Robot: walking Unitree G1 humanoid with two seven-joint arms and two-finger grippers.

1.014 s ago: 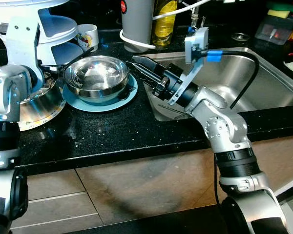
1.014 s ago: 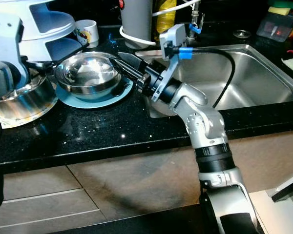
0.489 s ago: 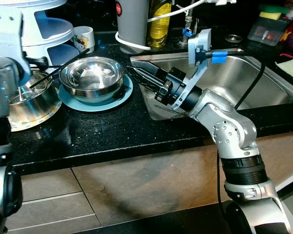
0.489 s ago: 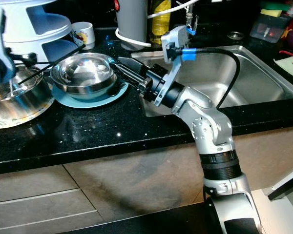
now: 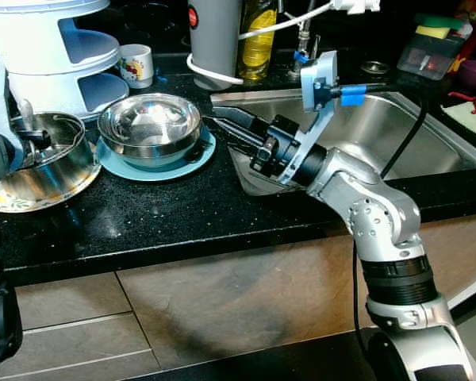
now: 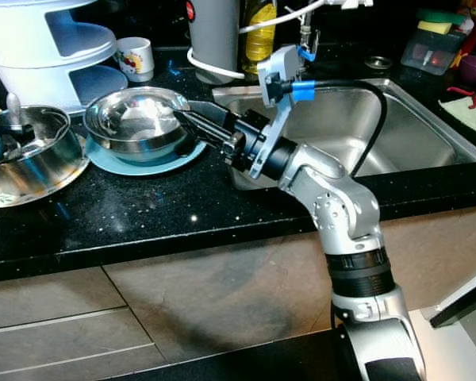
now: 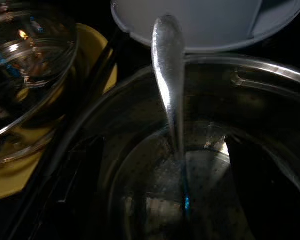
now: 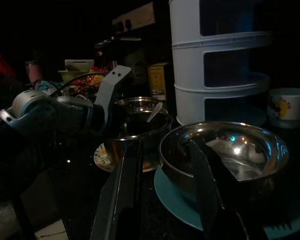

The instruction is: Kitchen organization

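A steel bowl sits on a teal plate on the black counter. My right gripper is open and well above the plate's right edge. Its fingertips point at the bowl's rim, and the right wrist view shows the bowl just ahead of the two fingers. At the far left, a second steel bowl rests on a patterned plate, with a spoon leaning inside. My left gripper hangs over that bowl, open, a dark finger on either side of the spoon handle.
A white tiered rack and a mug stand behind the bowls. A grey canister and an oil bottle are at the back. The steel sink lies to the right. A glass bowl sits beside the left steel bowl.
My left gripper has let go of the chopsticks, which reached toward the middle bowl. My right gripper has moved slightly, closer to the middle bowl's rim. The camera has shifted.
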